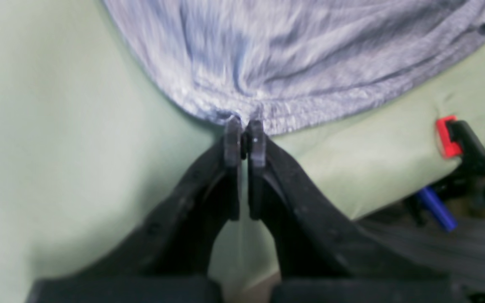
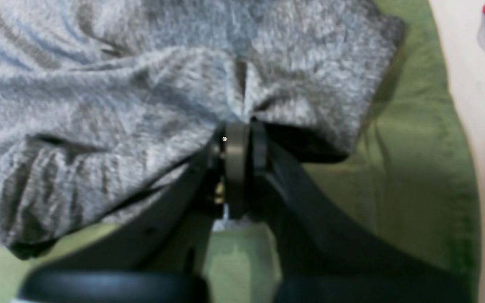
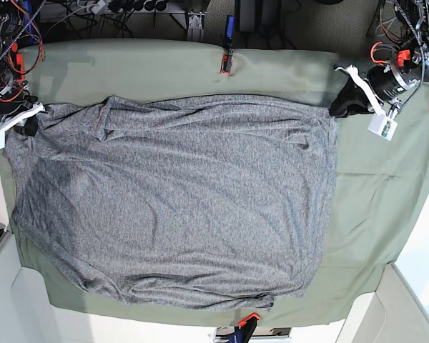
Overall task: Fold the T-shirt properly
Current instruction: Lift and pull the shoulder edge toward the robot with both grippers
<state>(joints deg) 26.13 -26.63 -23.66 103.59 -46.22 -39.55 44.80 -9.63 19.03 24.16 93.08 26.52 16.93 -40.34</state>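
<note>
The heather-grey T-shirt lies spread almost flat on the olive-green table cloth. My left gripper is at the shirt's far right corner. In the left wrist view the left gripper is shut on the stitched hem of the T-shirt, and the fabric puckers at the tips. At the far left corner is my right gripper. The right wrist view shows the right gripper shut on a bunched fold of the T-shirt.
Red clamps pin the cloth at the far and near table edges. Another red clamp and a blue handle sit past the cloth's edge near the left gripper. Cables and motors crowd both far corners.
</note>
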